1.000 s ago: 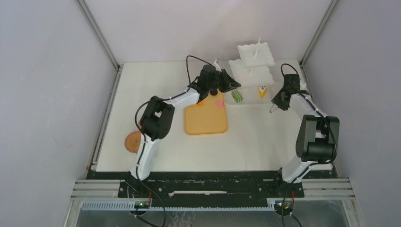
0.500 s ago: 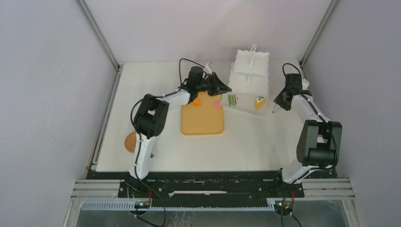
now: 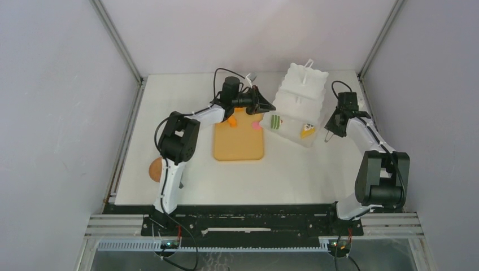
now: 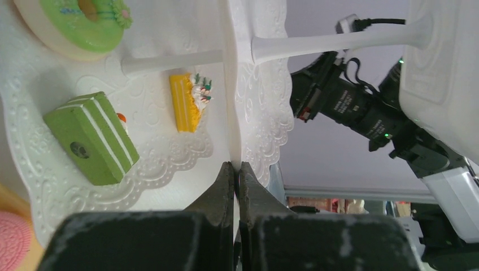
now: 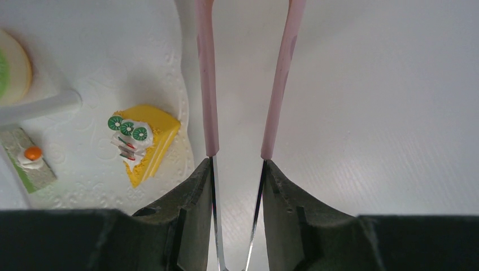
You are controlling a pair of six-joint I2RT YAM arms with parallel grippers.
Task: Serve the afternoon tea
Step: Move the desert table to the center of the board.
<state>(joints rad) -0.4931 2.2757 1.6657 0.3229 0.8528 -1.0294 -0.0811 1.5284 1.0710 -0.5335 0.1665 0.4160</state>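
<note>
A: State of left gripper (image 4: 234, 169)?
B: Pinched fully together on scalloped rim of white tiered stand (image 3: 302, 84). Rim edge-on between the pads, no gap showing.

A: Stand orientation?
B: Long axis along central post (image 4: 339, 40). In top view, loop handle (image 3: 308, 63) end toward back wall, bottom tier end toward arm bases. Can't tell whether base flat on table (image 3: 186, 101).

A: Pastries on stand?
B: On the tier beside the clamped rim: green striped cake slice (image 4: 90, 138) and yellow wedge (image 4: 186, 101). Wedge long axis roughly parallel to clamped rim, cream-topped face turned toward that rim. Green slice slanted, not parallel to wedge. Also green donut (image 4: 85, 17) on cream disc (image 4: 53, 42), further in from the rim. Which tier, unclear.

A: Off stand?
B: Left of stand, wooden board (image 3: 239, 144) just beside bottom tier. At board's far edge, pink round (image 3: 256, 125) nearest stand, orange tart (image 3: 231, 119) next over, partly under left arm. Well left of stand, cork coaster (image 3: 155, 169), half hidden behind left arm.

A: Right side?
B: On stand's right, right gripper (image 5: 236, 164) half closed, grasping pink tongs (image 5: 206, 84) by the metal shanks. Tongs' long axis straight out from fingers, arms apart, tips out of frame. One arm alongside tier edge by wedge; contact not clear.
</note>
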